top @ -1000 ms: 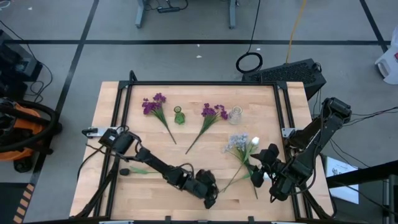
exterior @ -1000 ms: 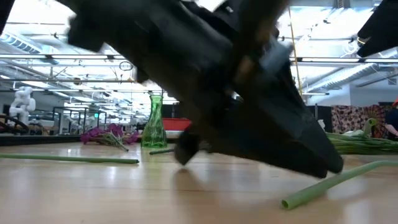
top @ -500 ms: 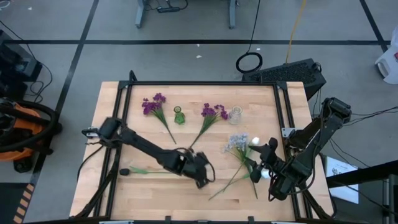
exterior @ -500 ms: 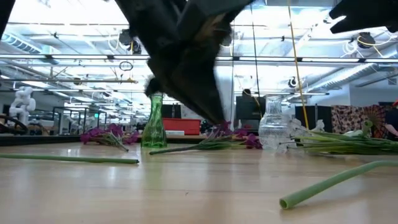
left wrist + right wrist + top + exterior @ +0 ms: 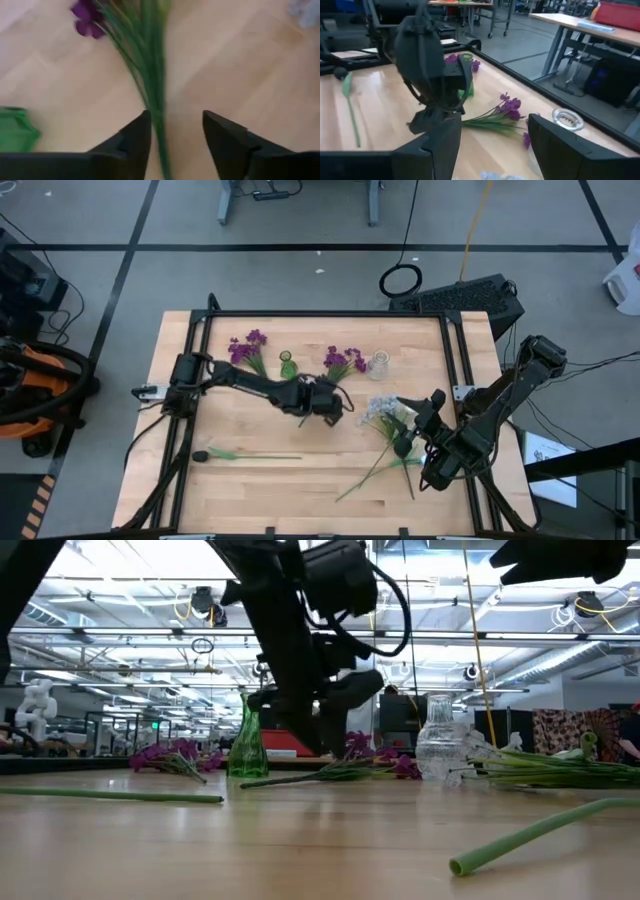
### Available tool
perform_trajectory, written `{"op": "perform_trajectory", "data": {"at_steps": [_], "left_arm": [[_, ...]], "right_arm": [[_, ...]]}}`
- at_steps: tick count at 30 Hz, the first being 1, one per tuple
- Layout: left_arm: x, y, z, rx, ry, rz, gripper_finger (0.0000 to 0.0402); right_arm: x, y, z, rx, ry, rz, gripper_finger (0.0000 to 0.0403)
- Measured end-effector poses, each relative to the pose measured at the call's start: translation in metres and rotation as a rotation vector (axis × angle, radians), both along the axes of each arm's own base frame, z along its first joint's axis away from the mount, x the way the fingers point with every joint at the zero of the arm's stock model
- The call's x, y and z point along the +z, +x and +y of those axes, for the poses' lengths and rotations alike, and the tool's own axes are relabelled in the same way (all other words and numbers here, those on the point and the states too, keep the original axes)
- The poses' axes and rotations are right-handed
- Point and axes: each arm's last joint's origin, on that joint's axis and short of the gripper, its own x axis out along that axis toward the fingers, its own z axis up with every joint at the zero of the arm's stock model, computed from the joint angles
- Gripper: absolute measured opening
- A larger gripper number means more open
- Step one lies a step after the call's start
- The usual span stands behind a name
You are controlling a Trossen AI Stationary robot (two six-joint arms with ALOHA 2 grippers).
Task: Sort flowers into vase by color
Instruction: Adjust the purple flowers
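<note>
Two dark fingers of the left tool (image 5: 172, 137) are seen parted, straddling the thin green stem of a purple flower (image 5: 343, 363) without closing on it; nothing is gripped. In the high view the left tool (image 5: 330, 405) is placed mid-worktop, over the lower stem of that flower, just below the two vases. The blossom is a ruffled purple cluster on a long slender stalk, laid flat on the pale wooden worktop (image 5: 240, 480), whose boards show a straight grain. Beside its blossom a small clear glass vase (image 5: 378, 364) is noted, bulbous with a narrow neck; on the other side a slim green glass vase (image 5: 288, 366) stands upright. A second purple flower (image 5: 248, 350) lies past the green vase. A dark-headed, leafy green stem (image 5: 250, 455) rests alone toward the left front.

The right tool (image 5: 418, 420) is held open and empty above a loose bundle: a pale grey-lilac cluster (image 5: 380, 408) and a white bud (image 5: 409, 407), their stems crossing toward the front edge.
</note>
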Motion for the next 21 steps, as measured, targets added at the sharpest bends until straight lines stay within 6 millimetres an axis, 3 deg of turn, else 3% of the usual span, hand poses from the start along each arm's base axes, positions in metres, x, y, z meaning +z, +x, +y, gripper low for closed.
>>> {"op": "perform_trajectory", "data": {"at_steps": [5,11,14,21], "left_arm": [[-0.019,0.007,0.02,0.022,0.008,0.016,0.0229],[-0.033,0.01,0.031,0.039,-0.022,0.03,0.022],[-0.033,0.011,0.031,0.032,-0.04,0.026,0.0179],[-0.02,0.005,0.025,0.015,-0.054,0.033,0.0022]], "right_arm": [[0.002,0.003,-0.006,-0.011,-0.023,0.027,0.0222],[0.003,0.005,-0.007,-0.013,-0.021,0.026,0.0222],[0.003,0.005,-0.006,-0.014,-0.015,0.018,0.0222],[0.004,0.007,-0.004,-0.013,0.012,-0.006,0.0222]]}}
